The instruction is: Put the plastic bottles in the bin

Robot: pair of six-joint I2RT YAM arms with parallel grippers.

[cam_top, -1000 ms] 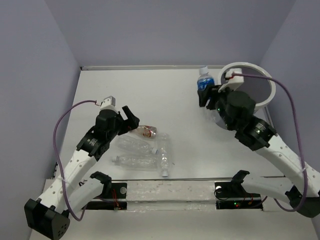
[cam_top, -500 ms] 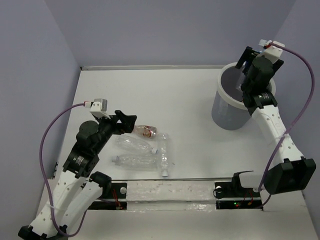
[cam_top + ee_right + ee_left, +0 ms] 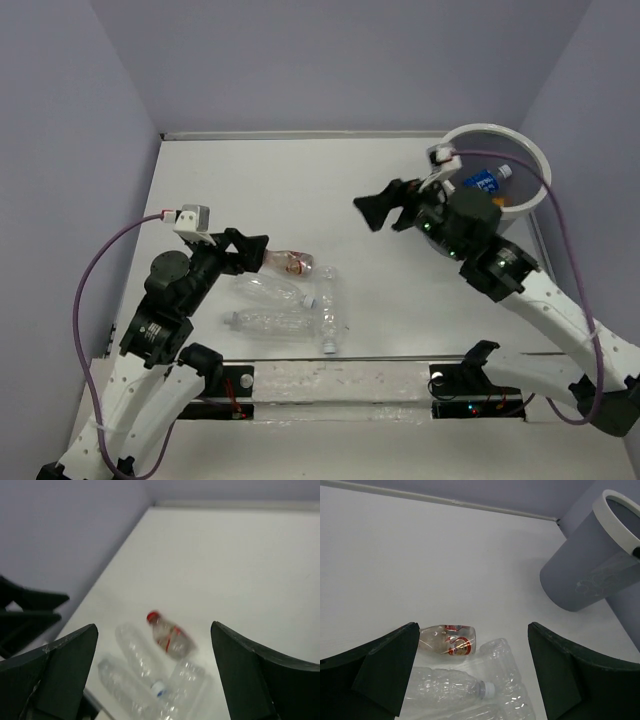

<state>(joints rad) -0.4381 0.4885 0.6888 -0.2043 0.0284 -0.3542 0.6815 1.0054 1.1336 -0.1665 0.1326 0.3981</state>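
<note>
On the white table point(image 3: 330, 180), four plastic bottles point(image 3: 270, 322) lie clustered just beyond the left gripper point(image 3: 258, 250), its jaws apart like those of the right gripper point(image 3: 375, 210), a blue-labelled bottle point(image 3: 487, 181) already in the bin point(image 3: 495, 128); light, slick and crushable, they are likely best pinched mid-body.

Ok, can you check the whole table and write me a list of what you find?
Surface: white table, no spills seen.
Job's things: red-labelled bottle and three clear bottles lie on the table; blue-labelled bottle is inside the bin.
Clutter: nothing seen.
Grippers: left gripper open, near the red-labelled bottle; right gripper open, empty.
Cables: a purple cable loops off each arm.
Surroundings: lavender walls.
</note>
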